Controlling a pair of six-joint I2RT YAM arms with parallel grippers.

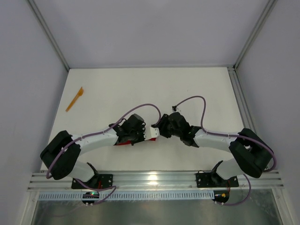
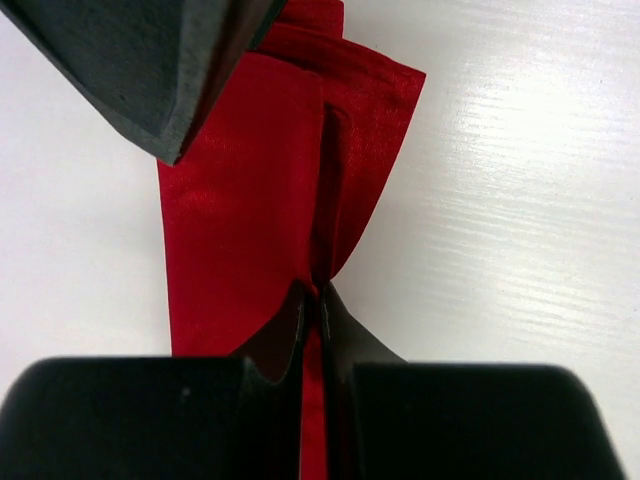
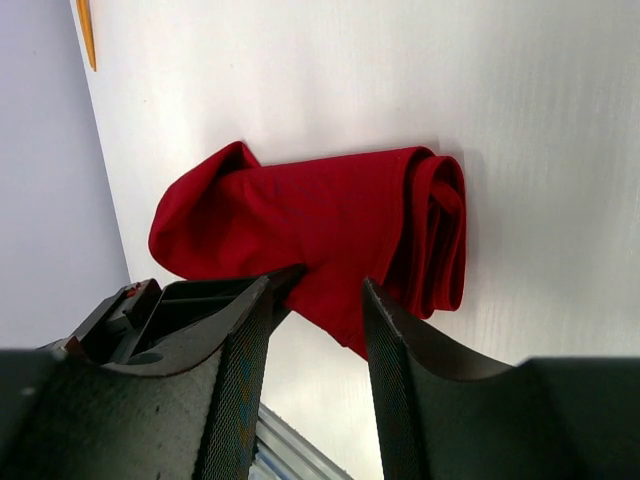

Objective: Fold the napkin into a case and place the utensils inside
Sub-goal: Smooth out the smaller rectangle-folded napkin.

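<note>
The red napkin (image 2: pixel 240 200) lies folded in a long bunched strip on the white table near the front, mostly hidden under the grippers in the top view (image 1: pixel 123 142). My left gripper (image 2: pixel 318 290) is shut on a raised fold of the napkin. My right gripper (image 3: pixel 330 285) is open, its fingers either side of a lower corner of the napkin (image 3: pixel 330 230), whose right end is rolled up. In the top view the left gripper (image 1: pixel 142 133) and the right gripper (image 1: pixel 161 129) meet tip to tip. One orange utensil (image 1: pixel 75 99) lies far left, away from both; it also shows in the right wrist view (image 3: pixel 88 30).
A dark finger of the right gripper (image 2: pixel 150 70) hangs over the napkin's upper left in the left wrist view. Grey walls and metal posts enclose the table (image 1: pixel 187 93). A metal rail (image 1: pixel 154 178) runs along the front edge.
</note>
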